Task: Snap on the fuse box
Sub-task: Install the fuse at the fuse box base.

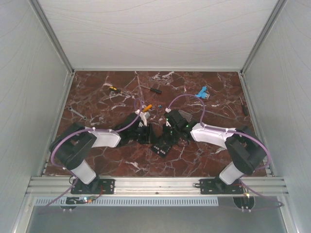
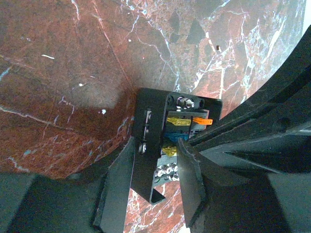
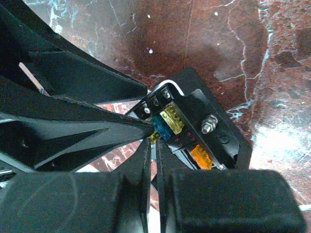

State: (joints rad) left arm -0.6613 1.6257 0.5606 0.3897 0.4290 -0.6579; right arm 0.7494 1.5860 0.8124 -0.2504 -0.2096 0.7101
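- The fuse box (image 1: 162,147) sits about midway between the left and right edges of the red marbled surface (image 1: 97,97), closer to the near edge than the far one. Both arms meet over it.
- Expect it to feel light and rigid. It looks like hard moulded plastic, probably smooth enough to slip if you pinch it loosely.
- Your best hold is across the outer walls. Keep your fingers off the open face, where the small parts look easy to knock or bend.
- Your left hand (image 2: 155,145) is closed partway on the fuse box, with one finger on each side of a black wall. It appears to be steadying the box.
- Your right hand (image 3: 153,145) is clenched and holds nothing. Its tips point at the edge of the box beside a blue fuse, and I cannot tell whether they touch it.
- The box is small, black and roughly square, and it lies at an angle to the edges of the surface.
- Inside it are rows of fuses (image 3: 172,119) in yellow, blue and orange, with a bright threaded stud (image 3: 208,124) at one end.
- I cannot tell whether the box rests flat on the surface or is tipped up slightly.
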